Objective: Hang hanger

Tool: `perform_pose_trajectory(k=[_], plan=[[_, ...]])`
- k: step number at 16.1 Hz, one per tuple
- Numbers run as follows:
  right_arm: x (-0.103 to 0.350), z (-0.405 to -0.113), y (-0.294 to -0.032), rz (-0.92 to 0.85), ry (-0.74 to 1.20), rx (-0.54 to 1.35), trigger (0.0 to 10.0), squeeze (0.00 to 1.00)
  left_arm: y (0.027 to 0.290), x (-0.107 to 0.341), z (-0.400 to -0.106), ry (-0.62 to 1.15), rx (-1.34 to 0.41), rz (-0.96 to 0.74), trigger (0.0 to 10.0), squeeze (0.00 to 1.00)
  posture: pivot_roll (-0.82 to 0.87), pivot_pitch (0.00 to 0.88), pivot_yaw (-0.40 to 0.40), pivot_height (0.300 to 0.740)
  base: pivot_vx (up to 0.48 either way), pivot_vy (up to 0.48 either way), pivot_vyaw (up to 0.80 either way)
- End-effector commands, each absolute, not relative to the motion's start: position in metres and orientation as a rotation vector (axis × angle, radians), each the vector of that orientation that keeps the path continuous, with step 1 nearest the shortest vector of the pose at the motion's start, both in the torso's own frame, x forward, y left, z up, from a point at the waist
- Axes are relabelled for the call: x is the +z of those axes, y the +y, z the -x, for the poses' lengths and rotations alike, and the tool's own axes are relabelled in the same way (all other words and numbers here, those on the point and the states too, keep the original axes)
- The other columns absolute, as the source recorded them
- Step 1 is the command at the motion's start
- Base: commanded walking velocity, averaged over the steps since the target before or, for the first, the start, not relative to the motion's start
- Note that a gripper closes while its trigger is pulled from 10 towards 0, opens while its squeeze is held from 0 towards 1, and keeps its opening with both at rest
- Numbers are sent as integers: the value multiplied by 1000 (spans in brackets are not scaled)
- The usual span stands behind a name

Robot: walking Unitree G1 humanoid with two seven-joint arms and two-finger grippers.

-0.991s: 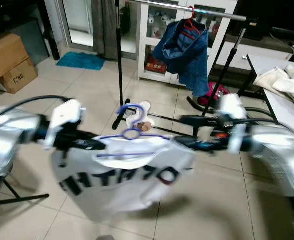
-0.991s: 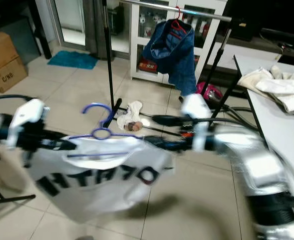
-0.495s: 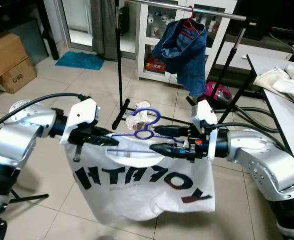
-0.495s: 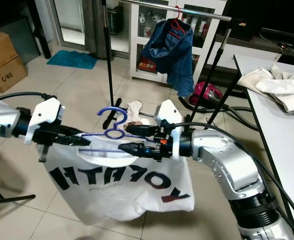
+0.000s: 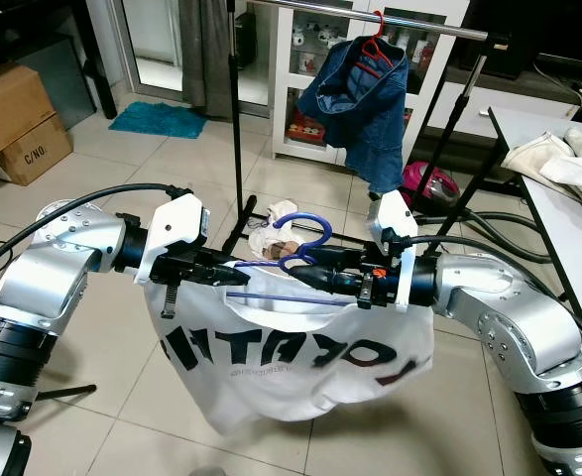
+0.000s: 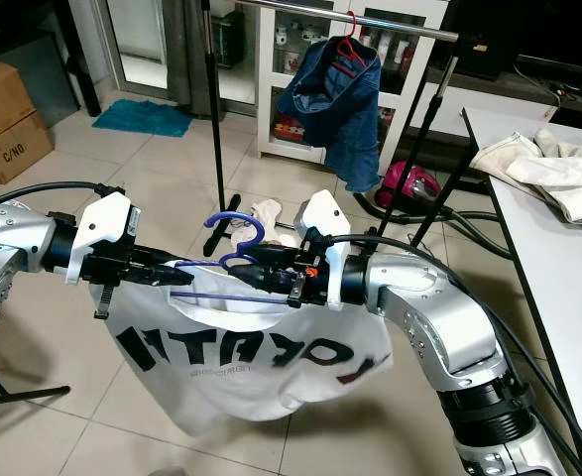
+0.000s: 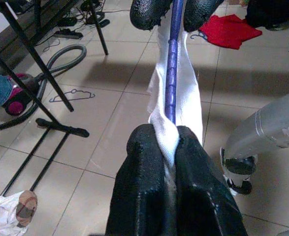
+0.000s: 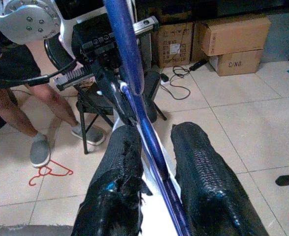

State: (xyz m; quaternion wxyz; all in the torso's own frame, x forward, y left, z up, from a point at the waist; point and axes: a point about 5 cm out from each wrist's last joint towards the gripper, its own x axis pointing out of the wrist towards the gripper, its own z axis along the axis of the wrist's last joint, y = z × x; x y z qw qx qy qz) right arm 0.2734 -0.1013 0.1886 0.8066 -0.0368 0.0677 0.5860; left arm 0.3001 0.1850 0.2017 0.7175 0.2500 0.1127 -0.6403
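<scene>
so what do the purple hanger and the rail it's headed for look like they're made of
The purple hanger looks like glossy plastic: uniform colour and a smooth rounded bar with a soft sheen, though coated wire is possible. The rail looks like bare polished metal, silvery with a bright highlight along it, on black stand legs.

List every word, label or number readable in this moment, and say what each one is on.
"C/NO": on the smaller cardboard box on the floor.
"C/NO.": on a cardboard box in the right wrist view.
Large black letters on the white shirt: mirrored and creased, not reliably readable; the small line beneath is too small.
Label on another box: too small.
</scene>
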Motion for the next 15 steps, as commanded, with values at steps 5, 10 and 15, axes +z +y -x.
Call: perform_pose_trajectory(k=[5,10,15], plan=[[194,-273,-102,64,139,1281,0,0,185,215,-307,169,-1365,-557,0,0,67,0,-31,740,0,0,0],[197,-271,-102,31,126,1288,0,0,185,217,-313,128,-1297,-552,7490,0,64,0,-32,740,0,0,0],[193,-271,-107,59,139,1257,0,0,186,228,-308,72,-1335,-452,10000,1000,65,0,-36,740,0,0,0]])
